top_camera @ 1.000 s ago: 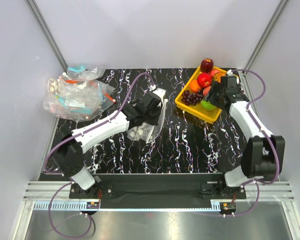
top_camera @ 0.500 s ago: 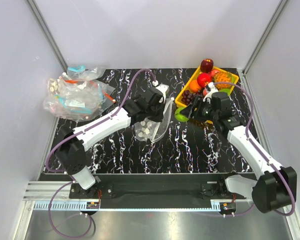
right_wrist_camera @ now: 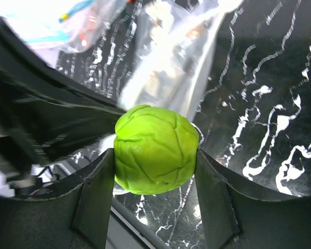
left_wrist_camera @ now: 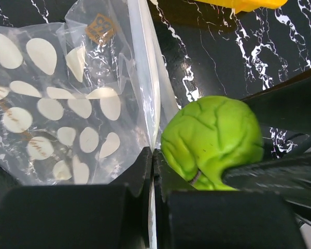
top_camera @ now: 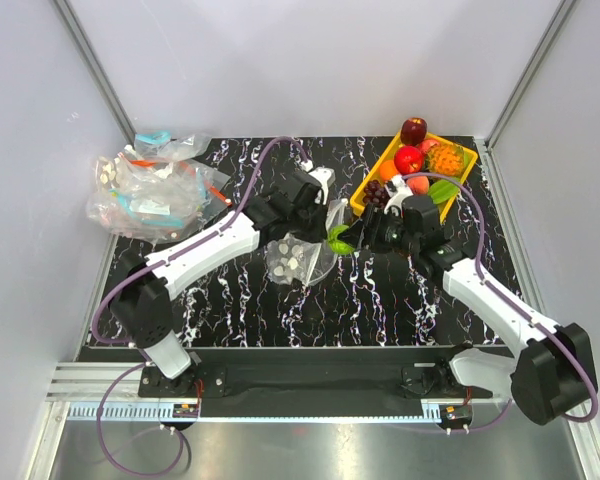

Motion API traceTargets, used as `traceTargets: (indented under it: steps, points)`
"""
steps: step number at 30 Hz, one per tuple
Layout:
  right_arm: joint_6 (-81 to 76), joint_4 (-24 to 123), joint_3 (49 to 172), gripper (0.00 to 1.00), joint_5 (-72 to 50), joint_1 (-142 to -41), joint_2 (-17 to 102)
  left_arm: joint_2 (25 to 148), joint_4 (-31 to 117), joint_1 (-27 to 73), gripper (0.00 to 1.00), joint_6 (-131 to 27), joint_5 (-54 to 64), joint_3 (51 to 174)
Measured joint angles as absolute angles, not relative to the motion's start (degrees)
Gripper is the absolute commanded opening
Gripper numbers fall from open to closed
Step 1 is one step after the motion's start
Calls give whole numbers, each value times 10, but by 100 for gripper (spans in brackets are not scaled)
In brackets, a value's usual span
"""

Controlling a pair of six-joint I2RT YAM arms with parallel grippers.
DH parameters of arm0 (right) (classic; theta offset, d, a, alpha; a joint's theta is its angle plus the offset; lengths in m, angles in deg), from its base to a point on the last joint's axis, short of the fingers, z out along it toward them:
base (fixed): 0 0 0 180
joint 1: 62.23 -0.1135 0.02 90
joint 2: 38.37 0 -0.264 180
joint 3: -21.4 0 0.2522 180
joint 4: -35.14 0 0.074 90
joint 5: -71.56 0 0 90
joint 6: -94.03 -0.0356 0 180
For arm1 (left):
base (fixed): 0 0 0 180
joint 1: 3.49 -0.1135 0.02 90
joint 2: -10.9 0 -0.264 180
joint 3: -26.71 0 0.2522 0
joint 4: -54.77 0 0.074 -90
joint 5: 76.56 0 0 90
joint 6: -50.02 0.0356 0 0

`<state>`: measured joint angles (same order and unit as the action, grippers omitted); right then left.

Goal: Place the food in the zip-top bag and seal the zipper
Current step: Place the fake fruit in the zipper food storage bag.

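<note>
My right gripper (top_camera: 344, 241) (right_wrist_camera: 155, 155) is shut on the small bumpy green fruit (right_wrist_camera: 155, 149) and holds it above the table, right beside the bag's raised edge. The fruit also shows in the top view (top_camera: 337, 237) and the left wrist view (left_wrist_camera: 212, 140). My left gripper (top_camera: 320, 218) (left_wrist_camera: 153, 162) is shut on a thin edge of the clear zip-top bag (left_wrist_camera: 145, 78) (top_camera: 325, 255) and holds that edge up. A clear bag printed with white ovals (left_wrist_camera: 52, 104) shows beside or behind it. I cannot make out the zipper strip.
The yellow tray (top_camera: 362, 208) at the back right holds a dark red apple (top_camera: 413, 130), a red round fruit (top_camera: 408, 159), grapes (top_camera: 378, 192) and other fruits. A heap of clear bags with coloured strips (top_camera: 150, 190) lies at the back left.
My right arm has swung left from the yellow tray, carrying the green fruit to the held bag edge. My left gripper has kept its hold and shifted slightly.
</note>
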<state>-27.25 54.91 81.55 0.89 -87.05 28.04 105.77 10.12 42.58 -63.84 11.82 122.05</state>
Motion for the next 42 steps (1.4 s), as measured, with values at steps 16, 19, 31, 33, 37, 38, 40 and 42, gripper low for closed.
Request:
traceTargets:
  steps: [16, 19, 31, 33, 37, 38, 40, 42]
  points:
    - [-301, 464, 767, 41, -1, -891, 310, 1012, 184, 413, 0, -690, -13, 1186]
    - [-317, 442, 737, 41, -9, -891, 287, 1011, 199, 408, 0, -703, -35, 1169]
    - [-329, 392, 674, 94, -21, -897, 217, 998, 304, 359, 0, -785, -148, 1100]
    - [-321, 400, 674, 94, -28, -900, 207, 997, 318, 357, 0, -795, -161, 1096]
    - [-306, 447, 680, 78, -45, -902, 173, 992, 327, 353, 0, -805, -177, 1094]
    - [-302, 462, 686, 75, -52, -902, 164, 991, 329, 351, 0, -806, -179, 1094]
    - [-295, 495, 704, 70, -63, -902, 147, 990, 331, 346, 0, -805, -181, 1094]
    - [-291, 520, 720, 63, -74, -903, 137, 990, 331, 342, 0, -805, -181, 1094]
